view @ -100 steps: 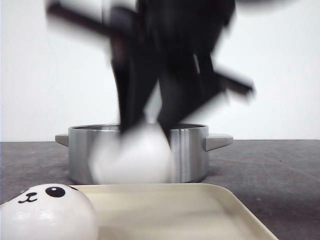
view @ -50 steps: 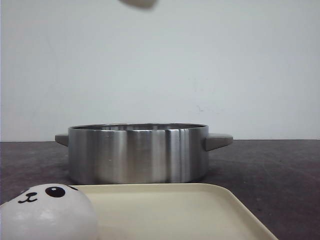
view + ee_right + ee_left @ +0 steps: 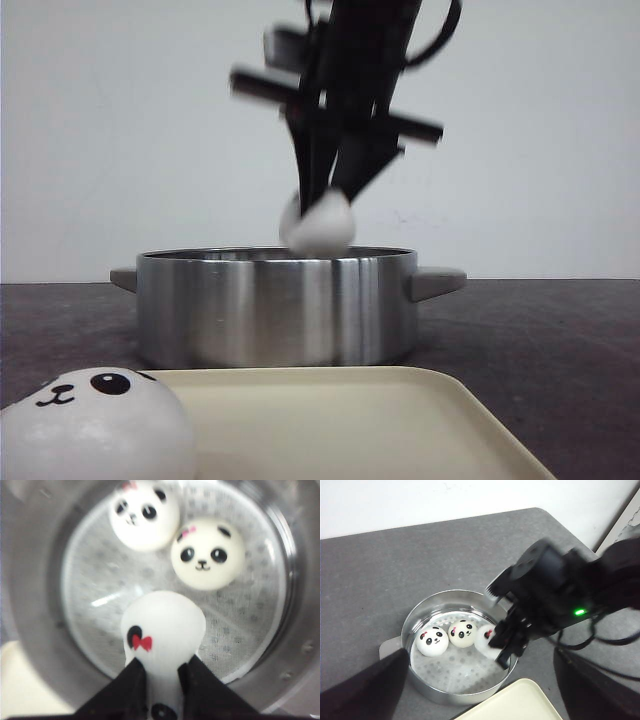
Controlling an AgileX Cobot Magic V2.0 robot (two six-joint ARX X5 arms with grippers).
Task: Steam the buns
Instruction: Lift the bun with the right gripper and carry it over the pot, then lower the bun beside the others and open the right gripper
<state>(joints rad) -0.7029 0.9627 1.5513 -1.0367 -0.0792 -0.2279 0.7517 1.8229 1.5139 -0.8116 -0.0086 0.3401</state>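
Note:
My right gripper (image 3: 327, 200) is shut on a white panda bun (image 3: 318, 224) and holds it just above the rim of the steel pot (image 3: 275, 310). In the right wrist view the fingers (image 3: 131, 685) pinch this bun (image 3: 162, 622) over the perforated steamer plate (image 3: 100, 610). Two more buns (image 3: 144, 512) (image 3: 207, 555) lie in the pot, side by side; they also show in the left wrist view (image 3: 432, 641) (image 3: 462, 632). A fourth bun (image 3: 95, 428) sits on the cream tray (image 3: 340, 420). My left gripper (image 3: 480, 680) is open and empty, high above the pot.
The pot has two side handles (image 3: 435, 282). The cream tray lies just in front of the pot (image 3: 512, 702). The dark table (image 3: 395, 565) ends at a white wall behind. The right arm's body and cables (image 3: 570, 595) hang over the pot's side.
The right gripper lifted the bun from the tray area, rose out of the front view, and has come down over the pot with the bun still held.

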